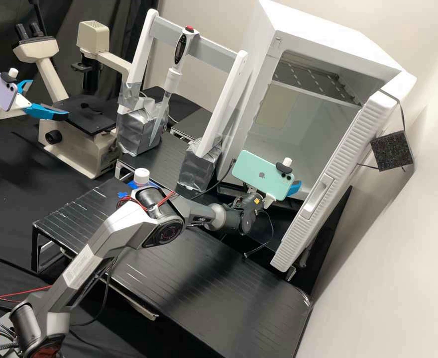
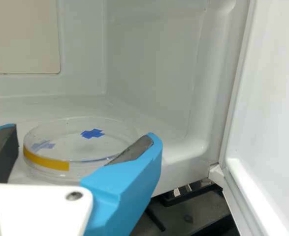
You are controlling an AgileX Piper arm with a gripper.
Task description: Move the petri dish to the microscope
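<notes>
— Looking toward the white cabinet with its open door [image 1: 346,144], where do you have your tool [image 1: 293,188], the white one with two bright blue fingers?
— At its mouth. In the high view the chamber opens from about twelve to one o'clock of me, the door at three.
— Have you got hold of anything?
— Perhaps, my tool [image 2: 80,140] is closed. In the wrist view its dark-padded fingers stand apart, one to each side of the round, clear plastic petri dish [image 2: 73,140]. I can't tell whether either pad touches it.
— And the dish itself?
— Flat on the cabinet's pale floor, a blue cross and a yellow strip marking it.
— Where's the microscope?
— The cream microscope with a black stage [image 1: 87,114] is at my ten o'clock in the high view. At eleven stands a white frame holding a pipette [image 1: 180,47]; at nine, a small white-capped bottle [image 1: 141,177].
</notes>
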